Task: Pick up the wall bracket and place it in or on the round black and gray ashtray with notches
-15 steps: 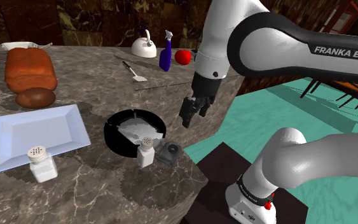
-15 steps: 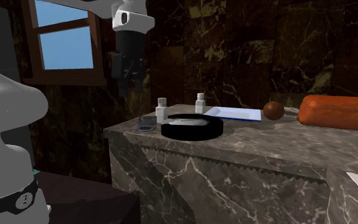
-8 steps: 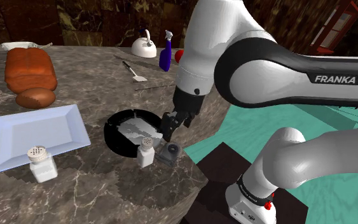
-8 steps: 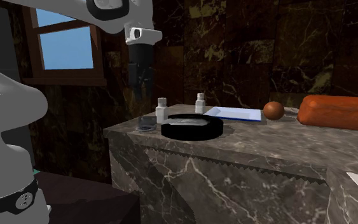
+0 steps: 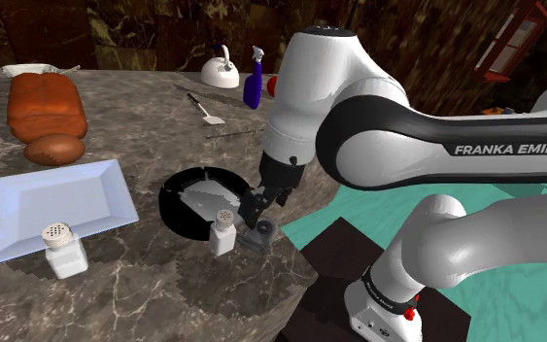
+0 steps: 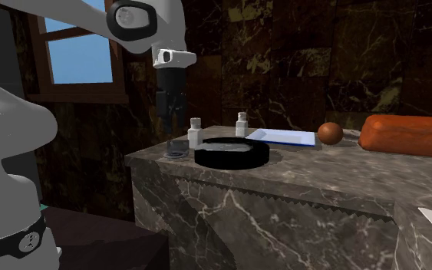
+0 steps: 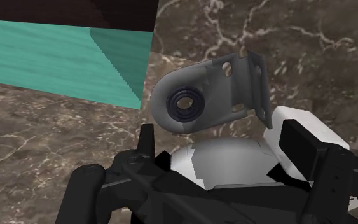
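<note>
Bracket [image 5: 260, 234] lies on the desk [image 5: 164, 291] just under the hand [image 5: 253, 214], which has come down from beside the desk's edge, its jaws apart and clasping nothing.

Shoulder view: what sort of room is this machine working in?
Most likely a home kitchen: the marbled counter holds a white kettle, a brown bread loaf and a white shaker.

The shoulder view is evenly lit. The second exterior view is dim, its brightest patch the blue window [image 6: 80, 60] at left.
</note>
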